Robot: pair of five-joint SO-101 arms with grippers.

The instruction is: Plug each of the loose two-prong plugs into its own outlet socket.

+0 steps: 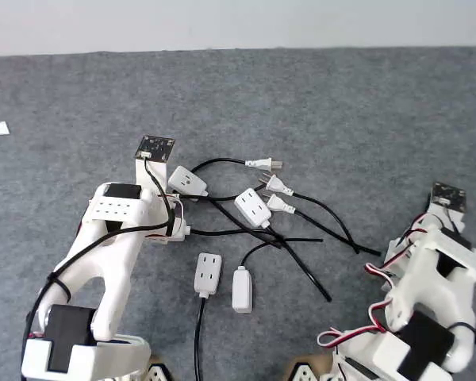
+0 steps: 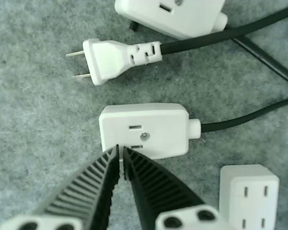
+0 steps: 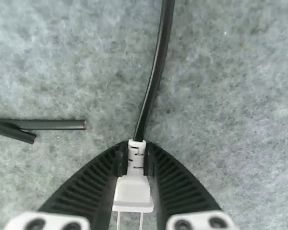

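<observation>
Where the high view looks down on the grey table (image 1: 341,103), five white socket blocks can be counted, one partly hidden under the left tool. A first block (image 1: 188,181) is left of centre beside the left arm (image 1: 115,238), and a second block (image 1: 252,206) is at centre. A two-outlet block (image 1: 208,272) and a narrow block (image 1: 241,288) lie side by side lower down.

Three loose plugs sit right of centre in a short column: the top plug (image 1: 262,163), the middle plug (image 1: 278,186) and the bottom plug (image 1: 279,203). Each is on a black lead among the tangled cables (image 1: 301,238). The right arm (image 1: 428,309) fills the lower right corner.

The right wrist view adds a fourth plug (image 3: 133,189). The right tool (image 3: 133,149) is clamped on its white body, prongs pointing back toward the camera. Its black cable (image 3: 156,72) runs off over the table, and two cut cable ends (image 3: 48,125) lie near.

The left wrist view gives close detail. The left tool (image 2: 120,152) has its ribbed fingers together but for a hairline gap, with nothing between them. Its tips are at the edge of a socket block (image 2: 144,127) whose slots face up; whether they touch it I cannot tell. A loose plug (image 2: 113,58) lies just beyond, apart from it. Moulded marks on the plug necks are too small to read.
</observation>
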